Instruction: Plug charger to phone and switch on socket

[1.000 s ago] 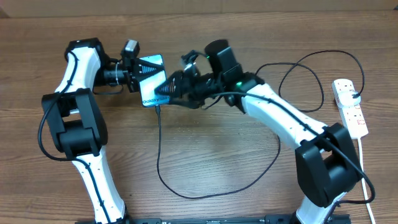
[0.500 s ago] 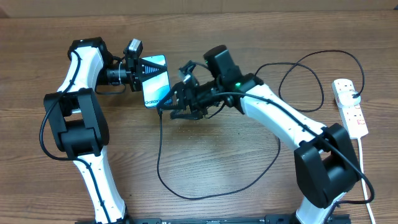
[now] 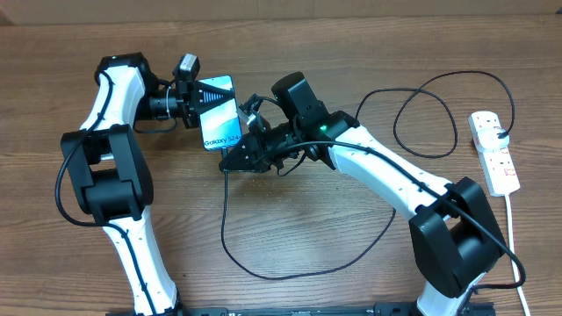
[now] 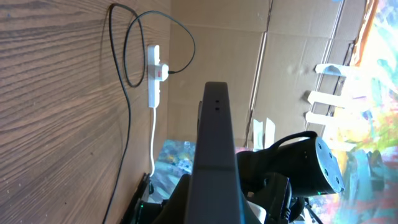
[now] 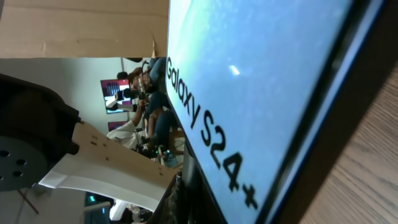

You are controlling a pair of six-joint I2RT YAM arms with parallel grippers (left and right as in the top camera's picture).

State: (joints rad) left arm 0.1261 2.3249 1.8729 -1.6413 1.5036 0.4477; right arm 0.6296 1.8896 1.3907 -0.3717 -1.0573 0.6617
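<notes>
Left tool is clenched on the phone, gripping its far end so that the lit screen faces up and the "Galaxy" end points toward the near side of the table. This grip matches the one of a second ago.

Right tool — here lies the change. A second ago its jaws stood wide at the lettered end of the phone. They have since slid a little toward the near side and snapped fully shut, just beside that end. The charger rises from its loop on the table to exactly this spot. Its plug tip is in the phone's port. The right wrist view shows only the screen close up, with no port or tip.

I judge the closing to be my grab at the plug already in the phone, so the plugging step looks done.

Far right — the socket lies right beside the right arm's elbow, and its switch remains to be pressed.
</notes>
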